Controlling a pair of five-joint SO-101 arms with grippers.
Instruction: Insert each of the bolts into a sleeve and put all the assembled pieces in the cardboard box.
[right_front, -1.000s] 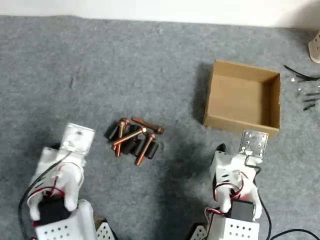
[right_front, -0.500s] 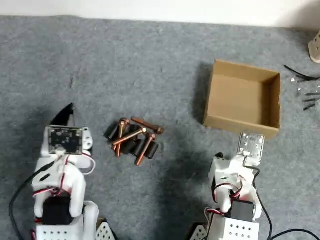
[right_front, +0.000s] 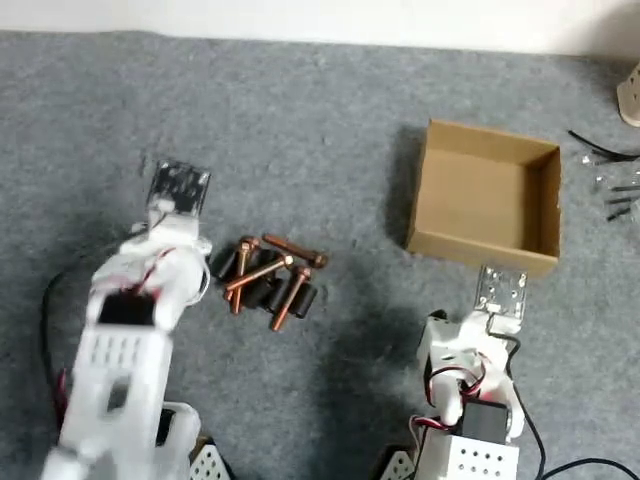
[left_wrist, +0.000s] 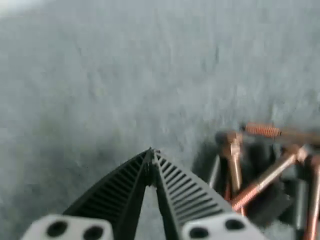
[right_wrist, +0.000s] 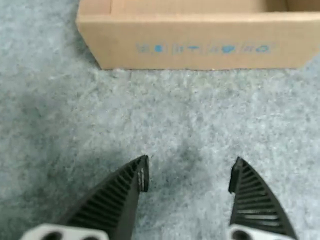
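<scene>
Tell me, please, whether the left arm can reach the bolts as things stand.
Probably yes: the left pincer, shut, sits just beside the bolts with nothing between; it must open first.

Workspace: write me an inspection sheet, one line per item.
Surface: grey carpet.
Job's things: copper bolts and black sleeves in one loose pile, and I cannot tell whether any are joined; cardboard box with nothing in it.
Clutter: small dark parts right of the box.
Grippers: left gripper shut, beside the pile; right gripper open, facing the box's wall.
Cables: red and black wires on the arms.
Surroundings: white wall along the far edge.
</scene>
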